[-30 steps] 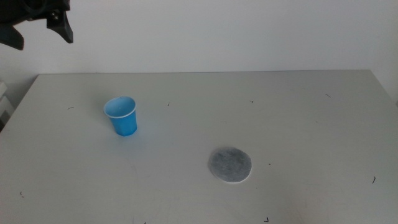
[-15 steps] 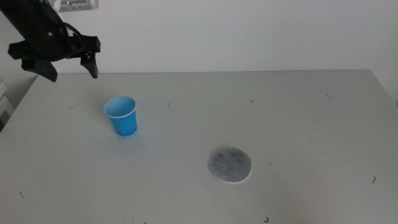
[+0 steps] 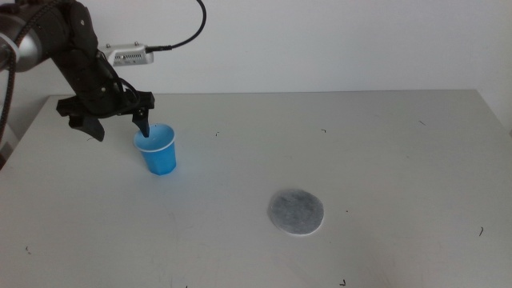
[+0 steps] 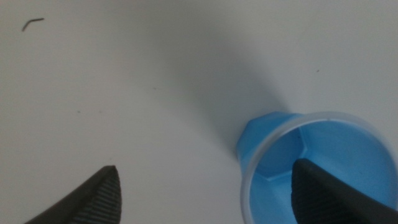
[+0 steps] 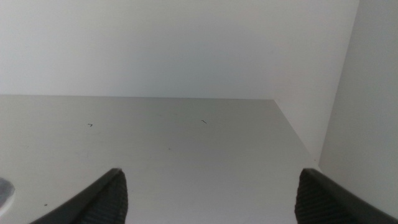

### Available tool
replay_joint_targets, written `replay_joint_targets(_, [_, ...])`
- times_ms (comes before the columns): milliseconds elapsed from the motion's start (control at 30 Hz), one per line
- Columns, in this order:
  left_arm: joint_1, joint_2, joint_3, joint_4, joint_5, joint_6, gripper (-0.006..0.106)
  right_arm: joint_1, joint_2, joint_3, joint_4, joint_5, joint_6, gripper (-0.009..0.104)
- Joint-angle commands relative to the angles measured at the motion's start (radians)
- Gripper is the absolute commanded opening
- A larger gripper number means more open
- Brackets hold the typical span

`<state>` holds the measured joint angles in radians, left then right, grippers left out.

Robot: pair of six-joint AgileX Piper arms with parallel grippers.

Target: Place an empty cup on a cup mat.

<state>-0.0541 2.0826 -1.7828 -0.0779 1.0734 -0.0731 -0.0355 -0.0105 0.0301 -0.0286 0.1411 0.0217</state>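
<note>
The blue cup (image 3: 158, 150) stands upright and empty on the table's left part. It also shows in the left wrist view (image 4: 314, 165). The grey round cup mat (image 3: 295, 212) lies flat toward the front centre, well apart from the cup. My left gripper (image 3: 120, 126) is open at the cup's left rim. One jaw hangs over the cup's mouth and the other is outside, to the cup's left (image 4: 205, 171). My right gripper (image 5: 210, 175) is open and empty, out of the middle view. A sliver of the mat (image 5: 4, 190) shows in its wrist view.
The grey table (image 3: 384, 152) bears only small dark marks. A white wall runs behind its far edge. The left arm's cable (image 3: 188, 32) loops above the table's back left.
My left arm has come down and to the right from the upper left corner to the cup, and one jaw now reaches over its rim. Cup and mat have not moved.
</note>
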Motion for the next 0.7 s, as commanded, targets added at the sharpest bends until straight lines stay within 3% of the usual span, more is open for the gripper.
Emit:
replay_joint_targets(0, [-0.006, -0.028, -0.033, -0.026, -0.025, -0.003, 0.105, 0.000, -0.026, -0.008, -0.014, -0.075, -0.005, 0.094])
replay_joint_targets(233, [-0.006, 0.051, -0.033, -0.071, -0.028, 0.049, 0.104, 0.000, -0.026, -0.008, -0.014, -0.075, -0.005, 0.094])
replay_joint_targets(333, [-0.006, 0.060, -0.032, -0.071, -0.038, 0.049, 0.095, 0.000, -0.026, -0.008, -0.014, -0.075, -0.005, 0.094])
replay_joint_targets(400, [-0.006, 0.062, -0.032, -0.075, -0.043, 0.049, 0.084, 0.000, -0.026, -0.008, -0.014, -0.075, -0.005, 0.094])
replay_joint_targets(667, [-0.006, 0.062, -0.032, -0.174, -0.051, 0.056, 0.018, 0.000, -0.026, -0.008, -0.014, -0.075, -0.005, 0.094])
